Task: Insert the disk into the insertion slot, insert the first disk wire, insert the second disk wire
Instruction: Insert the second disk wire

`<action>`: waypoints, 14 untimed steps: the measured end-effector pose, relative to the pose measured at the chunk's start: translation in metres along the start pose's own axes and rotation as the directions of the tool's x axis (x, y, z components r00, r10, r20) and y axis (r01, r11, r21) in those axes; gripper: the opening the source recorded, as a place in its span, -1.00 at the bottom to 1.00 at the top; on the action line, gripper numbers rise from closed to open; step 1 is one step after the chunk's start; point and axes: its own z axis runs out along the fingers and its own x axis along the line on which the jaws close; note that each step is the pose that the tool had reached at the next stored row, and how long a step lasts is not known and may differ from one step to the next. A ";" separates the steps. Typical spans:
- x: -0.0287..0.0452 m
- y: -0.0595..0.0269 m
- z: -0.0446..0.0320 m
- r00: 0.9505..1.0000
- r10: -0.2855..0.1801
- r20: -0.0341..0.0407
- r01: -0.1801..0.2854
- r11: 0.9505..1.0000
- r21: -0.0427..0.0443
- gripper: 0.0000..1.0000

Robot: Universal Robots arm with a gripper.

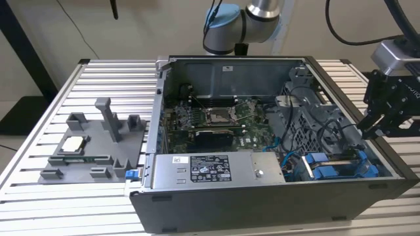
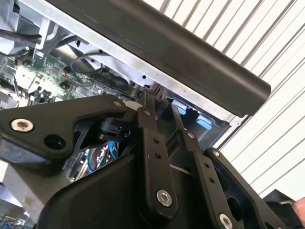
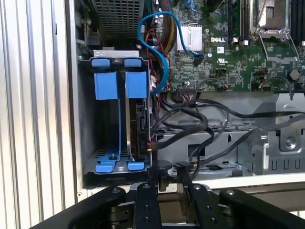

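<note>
Case (image 1: 262,206) lies open on slatted worktop (image 1: 52,206). Inside are the motherboard (image 1: 210,118), a silver PSU box (image 1: 217,169) along the wall nearest the camera, and the slot (image 1: 331,167) in the corner at the exterior view's right, w/ blue fittings. In the first wrist view the slot holds two blue carriers side by side. The disk (image 3: 141,121) sits upright in the one on the motherboard side, dark edge showing. The other carrier (image 3: 106,86), by the case wall, looks empty. Black cables (image 3: 190,119) and a blue cable (image 3: 157,47) crowd just beside the disk; can't tell if any is plugged in. Hand (image 1: 371,132) hovers over the case wall near the slot, fingers (image 3: 151,174) a little apart, a black cable's end btwn them. Grey tray (image 1: 98,147) on the worktop, at the exterior view's left, carries a pale square chip (image 1: 72,143) and a green strip (image 1: 78,159).
</note>
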 end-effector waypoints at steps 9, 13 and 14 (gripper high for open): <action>0.0003 0.0004 -0.0007 1.000 0.026 0.010 -0.026 1.000 0.003 -0.58; -0.0005 0.0055 -0.0084 1.000 0.026 0.010 -0.026 1.000 0.003 -0.68; -0.0007 0.0078 -0.0109 1.000 0.026 0.010 -0.026 1.000 0.003 -0.68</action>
